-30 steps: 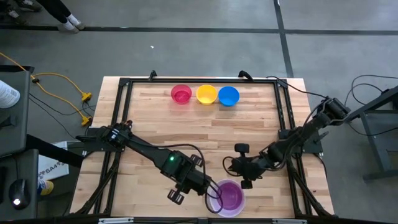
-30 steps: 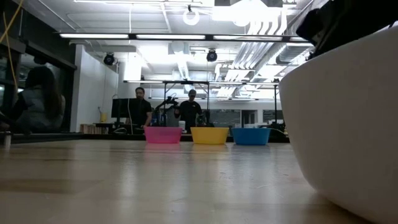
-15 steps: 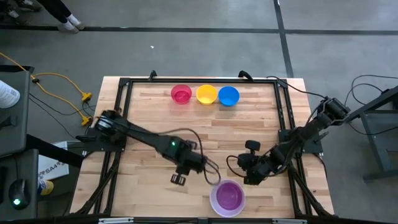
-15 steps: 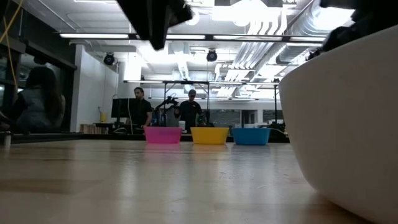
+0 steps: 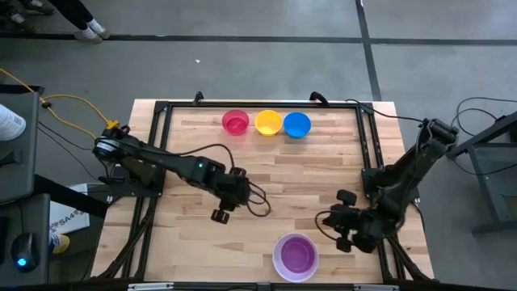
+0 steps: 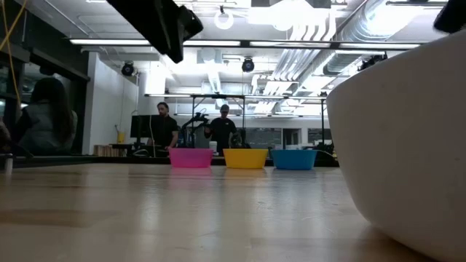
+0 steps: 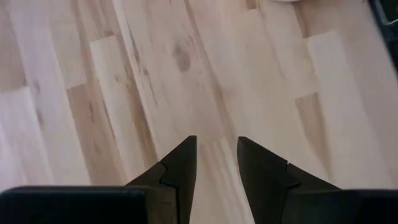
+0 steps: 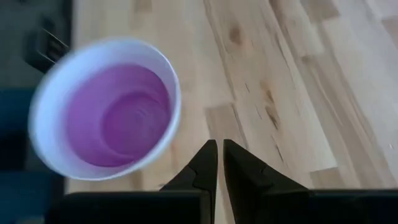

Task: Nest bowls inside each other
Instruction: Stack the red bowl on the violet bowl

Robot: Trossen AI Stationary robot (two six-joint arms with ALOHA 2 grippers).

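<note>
High view: round purple-lined white bowl [image 5: 295, 256]

row of three bowls [image 5: 266, 123] — far edge | nested bowl [image 5: 295, 256] — near edge

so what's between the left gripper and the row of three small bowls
Only bare table. In the high view, nothing sits between the left gripper and the pink bowl, yellow bowl and blue bowl.
</note>
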